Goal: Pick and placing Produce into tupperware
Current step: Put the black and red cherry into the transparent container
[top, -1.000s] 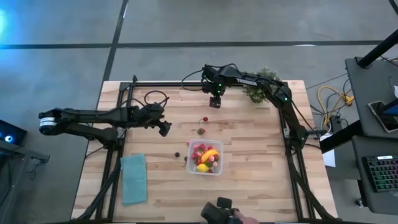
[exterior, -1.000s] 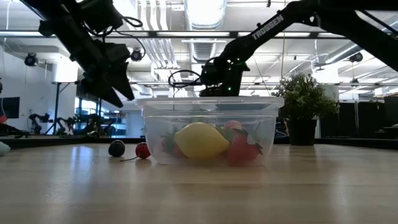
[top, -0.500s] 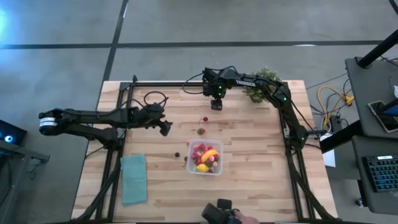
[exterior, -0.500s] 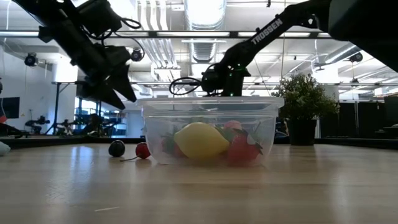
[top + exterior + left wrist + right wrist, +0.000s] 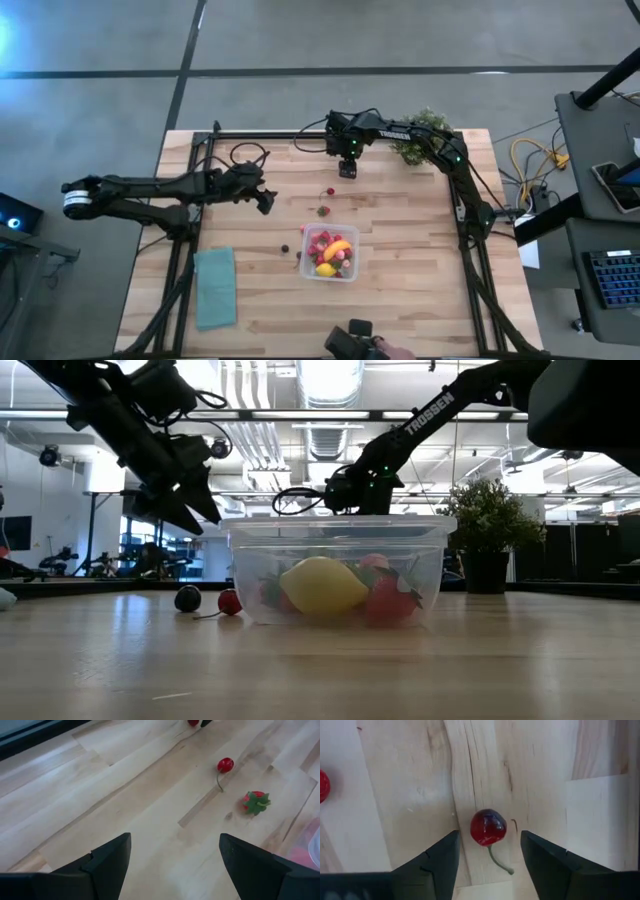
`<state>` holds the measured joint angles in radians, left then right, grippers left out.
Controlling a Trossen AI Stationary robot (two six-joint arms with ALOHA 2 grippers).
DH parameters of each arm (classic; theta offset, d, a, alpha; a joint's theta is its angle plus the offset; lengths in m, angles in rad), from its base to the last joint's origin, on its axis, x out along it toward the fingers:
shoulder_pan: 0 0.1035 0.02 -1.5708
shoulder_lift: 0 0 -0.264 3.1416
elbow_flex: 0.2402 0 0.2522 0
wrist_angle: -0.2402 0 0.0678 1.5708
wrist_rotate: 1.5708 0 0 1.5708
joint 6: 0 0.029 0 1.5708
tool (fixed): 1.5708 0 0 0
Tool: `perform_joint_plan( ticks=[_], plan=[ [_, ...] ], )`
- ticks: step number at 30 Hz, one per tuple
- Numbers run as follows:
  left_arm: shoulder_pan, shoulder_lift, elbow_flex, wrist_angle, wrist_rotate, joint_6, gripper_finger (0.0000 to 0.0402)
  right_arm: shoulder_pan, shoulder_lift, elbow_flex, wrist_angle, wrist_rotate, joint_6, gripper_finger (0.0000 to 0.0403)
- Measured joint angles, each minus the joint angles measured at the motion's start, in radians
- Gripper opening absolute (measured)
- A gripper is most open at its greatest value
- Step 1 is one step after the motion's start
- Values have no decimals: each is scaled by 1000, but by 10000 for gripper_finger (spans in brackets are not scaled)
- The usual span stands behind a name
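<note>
The right gripper (image 5: 347, 168) is hanging over the far middle of the table (image 5: 400, 300), at about 12 o'clock from the tupperware (image 5: 331, 253). Its fingers (image 5: 432, 865) are about half open and closing, with nothing between them, and in the right wrist view a red cherry (image 5: 488, 827) with a green stem is sitting on the wood right in the gap, not touching either finger.

The left gripper (image 5: 267, 200) is hovering off at roughly 10 o'clock from the tupperware, jaws wide apart and holding nothing. Its wrist view is looking at another cherry (image 5: 225, 765) and a strawberry (image 5: 256, 802) lying loose on the wood, near each other but apart.

The tupperware is sitting upright a bit right of table centre, with a lemon (image 5: 322, 585) and red berries inside. A dark berry (image 5: 187, 598) and a red one (image 5: 230, 601) are lying just beside it. A teal cloth (image 5: 215, 287) is lying at around 8 o'clock, and a potted plant (image 5: 417, 137) is standing at the far right edge.
</note>
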<state>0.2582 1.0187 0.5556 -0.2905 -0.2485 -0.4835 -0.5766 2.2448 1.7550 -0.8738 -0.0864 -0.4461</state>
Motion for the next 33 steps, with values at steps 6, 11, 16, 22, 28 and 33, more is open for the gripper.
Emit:
perform_joint_plan(
  ticks=[6,11,16,22,28,33],
  plan=[
    [4,0,0,0,1,0,288,0,0,-2,13,0,0,159],
    [4,0,0,0,1,0,288,0,0,-3,43,2,1,128],
    [4,0,0,2,2,0,288,2,0,-3,49,5,1,107],
    [4,0,0,4,2,0,288,2,0,-3,43,9,36,83],
    [4,0,0,6,3,0,288,2,0,-3,41,9,75,71],
    [4,0,0,24,8,0,288,7,-21,20,-3,1,131,70]
  ],
)
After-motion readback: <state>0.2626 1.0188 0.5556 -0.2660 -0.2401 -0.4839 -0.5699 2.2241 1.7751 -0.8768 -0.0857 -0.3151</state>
